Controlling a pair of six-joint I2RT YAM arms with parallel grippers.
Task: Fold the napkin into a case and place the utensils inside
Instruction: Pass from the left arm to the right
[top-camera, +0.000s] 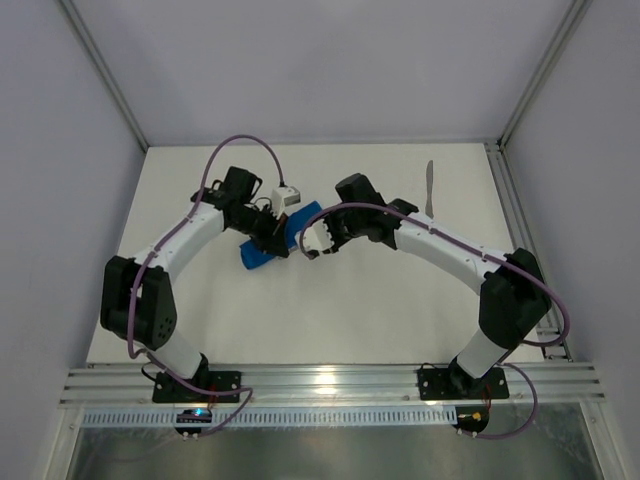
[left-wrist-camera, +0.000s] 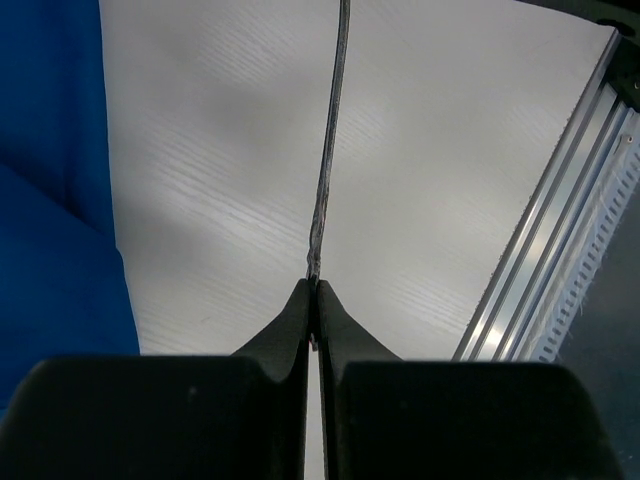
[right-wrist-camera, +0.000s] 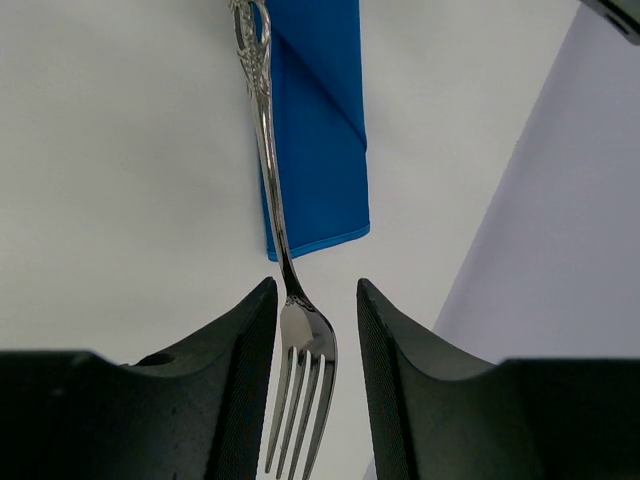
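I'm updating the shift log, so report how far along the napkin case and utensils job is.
Done: the napkin lies folded into a narrow strip. In hand: the left gripper is shut on the fork, seemingly at its handle end, while the right gripper has open jaws either side of the tines. Left: the fork must go inside the fold, and the knife lies apart, untouched.

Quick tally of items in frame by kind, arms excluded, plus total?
napkin: 1
fork: 1
knife: 1
Total: 3
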